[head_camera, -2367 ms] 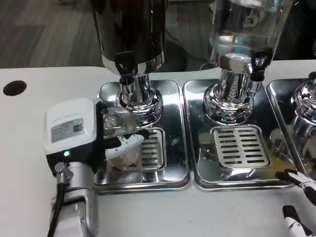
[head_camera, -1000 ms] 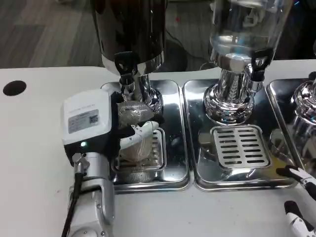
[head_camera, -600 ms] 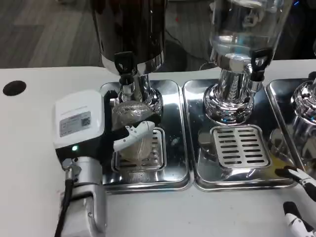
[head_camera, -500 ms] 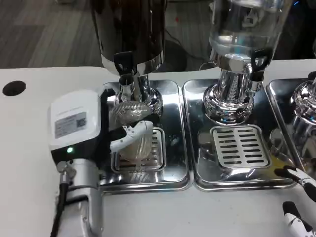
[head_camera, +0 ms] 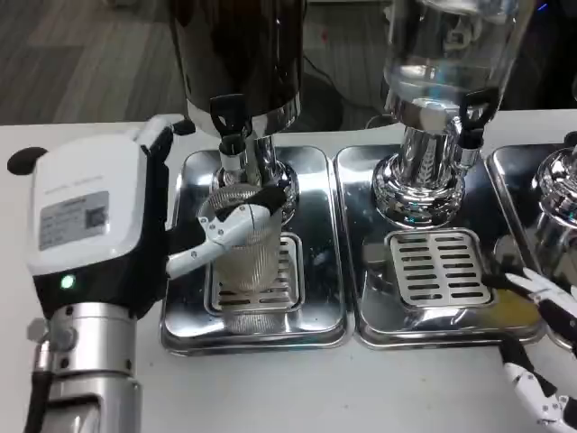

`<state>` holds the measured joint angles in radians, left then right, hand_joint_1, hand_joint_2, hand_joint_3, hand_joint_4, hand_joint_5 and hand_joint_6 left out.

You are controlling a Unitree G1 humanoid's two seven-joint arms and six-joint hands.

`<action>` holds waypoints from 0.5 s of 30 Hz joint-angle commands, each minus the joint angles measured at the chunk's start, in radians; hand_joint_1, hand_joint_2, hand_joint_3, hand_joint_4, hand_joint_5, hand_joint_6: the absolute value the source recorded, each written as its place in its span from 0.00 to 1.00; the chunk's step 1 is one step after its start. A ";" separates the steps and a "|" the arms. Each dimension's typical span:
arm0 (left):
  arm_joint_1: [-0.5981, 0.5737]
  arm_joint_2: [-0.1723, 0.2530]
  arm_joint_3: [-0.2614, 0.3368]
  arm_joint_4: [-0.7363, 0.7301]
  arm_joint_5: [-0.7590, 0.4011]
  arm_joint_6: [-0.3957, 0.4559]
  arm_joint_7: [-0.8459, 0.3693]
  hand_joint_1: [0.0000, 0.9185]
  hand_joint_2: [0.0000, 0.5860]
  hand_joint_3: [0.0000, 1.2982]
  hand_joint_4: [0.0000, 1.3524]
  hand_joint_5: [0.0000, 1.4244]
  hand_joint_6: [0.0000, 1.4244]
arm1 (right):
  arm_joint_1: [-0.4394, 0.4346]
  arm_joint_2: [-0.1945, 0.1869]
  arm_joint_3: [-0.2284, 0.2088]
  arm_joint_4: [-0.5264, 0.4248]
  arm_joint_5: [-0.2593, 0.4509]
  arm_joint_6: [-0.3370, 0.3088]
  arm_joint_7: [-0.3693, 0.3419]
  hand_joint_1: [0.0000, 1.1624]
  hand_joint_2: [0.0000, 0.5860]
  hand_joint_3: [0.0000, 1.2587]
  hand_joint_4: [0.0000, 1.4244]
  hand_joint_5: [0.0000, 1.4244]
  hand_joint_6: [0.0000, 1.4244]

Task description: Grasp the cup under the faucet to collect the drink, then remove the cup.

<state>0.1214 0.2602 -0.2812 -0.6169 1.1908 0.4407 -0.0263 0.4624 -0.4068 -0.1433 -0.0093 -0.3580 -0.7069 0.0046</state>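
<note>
at the left of the bench (head_camera: 72, 126), the left hand (head_camera: 99, 225) reaches across the edge of the left drip tray (head_camera: 311, 162), its fingers (head_camera: 225, 225) raised by the clear ribbed cup (head_camera: 243, 248) and not grasping it. the cup stands upright on the tray's grille (head_camera: 284, 271), directly beneath the black-handled faucet (head_camera: 230, 122) of the dark dispenser (head_camera: 239, 45); whether any drink has collected in it cannot be told. centre right, a second tray (head_camera: 361, 180) carries a clear dispenser (head_camera: 451, 45) and its own slotted grille (head_camera: 437, 266). at the far right, the right hand (head_camera: 541, 352) hovers at the bench edge, fingers spread and holding nothing. risks from here, as a judgement: with a shallow grip, the thin cup could slip or deform if squeezed harder; drawing the cup away tilted could spill its contents; shifting it sideways would take it off the faucet line, sending drink onto the grille.
</note>
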 commanded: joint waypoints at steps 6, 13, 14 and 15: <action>-0.014 -0.023 0.040 -0.065 0.004 -0.059 -0.109 0.01 0.08 0.20 0.13 0.41 0.56 | -0.002 -0.022 -0.020 -0.077 -0.174 -0.021 -0.067 0.47 0.80 0.21 0.09 0.05 0.00; -0.056 -0.057 0.044 -0.073 0.007 -0.079 -0.164 0.00 0.09 0.13 0.05 0.49 0.63 | 0.011 -0.027 -0.022 -0.075 -0.178 -0.010 -0.074 0.46 0.78 0.21 0.09 0.04 0.00; -0.061 -0.062 0.044 -0.074 0.007 -0.080 -0.169 0.00 0.09 0.13 0.05 0.50 0.64 | 0.014 -0.028 -0.022 -0.074 -0.176 -0.010 -0.074 0.46 0.78 0.21 0.09 0.04 0.00; -0.069 -0.069 0.041 -0.075 0.008 -0.082 -0.173 0.00 0.09 0.12 0.04 0.51 0.64 | 0.015 -0.029 -0.022 -0.073 -0.175 -0.010 -0.075 0.46 0.78 0.21 0.09 0.04 0.00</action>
<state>0.0760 0.2041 -0.2450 -0.6772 1.1885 0.3724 -0.1783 0.4712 -0.4263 -0.1568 -0.0838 -0.5367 -0.7157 -0.0550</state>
